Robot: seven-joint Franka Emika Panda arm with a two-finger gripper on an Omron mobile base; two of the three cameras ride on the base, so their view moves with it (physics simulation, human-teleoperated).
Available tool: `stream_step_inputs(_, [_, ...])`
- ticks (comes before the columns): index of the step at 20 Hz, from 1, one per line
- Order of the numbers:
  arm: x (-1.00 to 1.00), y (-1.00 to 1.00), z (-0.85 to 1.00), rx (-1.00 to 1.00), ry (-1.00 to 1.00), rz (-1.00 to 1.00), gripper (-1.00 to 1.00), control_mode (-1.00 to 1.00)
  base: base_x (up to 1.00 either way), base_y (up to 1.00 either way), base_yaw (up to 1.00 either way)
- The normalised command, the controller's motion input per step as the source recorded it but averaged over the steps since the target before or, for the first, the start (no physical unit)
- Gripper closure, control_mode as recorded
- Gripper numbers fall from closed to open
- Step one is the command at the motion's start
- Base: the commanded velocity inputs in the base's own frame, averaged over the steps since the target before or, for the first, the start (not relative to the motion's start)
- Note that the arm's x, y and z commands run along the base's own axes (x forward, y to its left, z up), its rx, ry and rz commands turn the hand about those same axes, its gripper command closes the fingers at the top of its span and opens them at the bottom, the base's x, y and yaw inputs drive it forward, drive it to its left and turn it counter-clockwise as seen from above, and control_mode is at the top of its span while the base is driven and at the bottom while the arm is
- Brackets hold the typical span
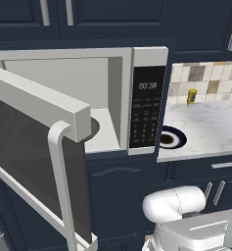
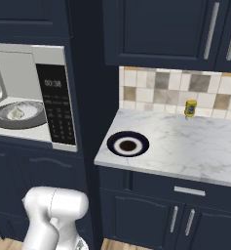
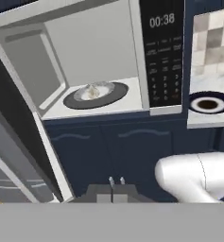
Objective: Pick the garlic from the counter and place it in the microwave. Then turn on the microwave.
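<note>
Two dark fingertips of the claw (image 3: 116, 181) are pressing together, holding nothing, low before the cabinet fronts. Up and left of the claw, the microwave (image 3: 162, 52) door (image 3: 19, 156) is standing open, and the garlic (image 3: 91, 90) is lying on its turntable (image 3: 95, 95). Up and right, a dark blue plate (image 3: 209, 103) is sitting on the counter (image 2: 195, 146), with a yellow jar (image 2: 190, 108) standing farther back.
</note>
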Motion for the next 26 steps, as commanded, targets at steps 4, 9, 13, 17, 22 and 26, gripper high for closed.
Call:
stream_step_inputs(4, [-0.79, 0.24, 0.19, -0.03, -0.34, -0.02, 1.00, -1.00, 0.00, 0.00, 0.00])
stream_step_inputs(9, [-0.33, 0.52, 0.14, -0.01, -0.28, -0.05, 1.00, -1.00, 0.00, 0.00, 0.00])
stream_step_inputs(13, [0.00, 0.74, 0.06, 0.00, -0.24, -0.11, 1.00, -1.00, 0.00, 0.00, 0.00])
stream_step_inputs(17, [0.03, 0.84, 0.00, 0.00, -0.17, -0.18, 1.00, -1.00, 0.00, 0.00, 0.00])
stream_step_inputs(22, [0.15, 0.79, 0.00, -0.01, -0.14, -0.23, 1.00, -1.00, 0.00, 0.00, 0.00])
stream_step_inputs(26, [0.18, 0.72, 0.00, -0.03, -0.13, -0.27, 1.00, -1.00, 0.00, 0.00, 0.00])
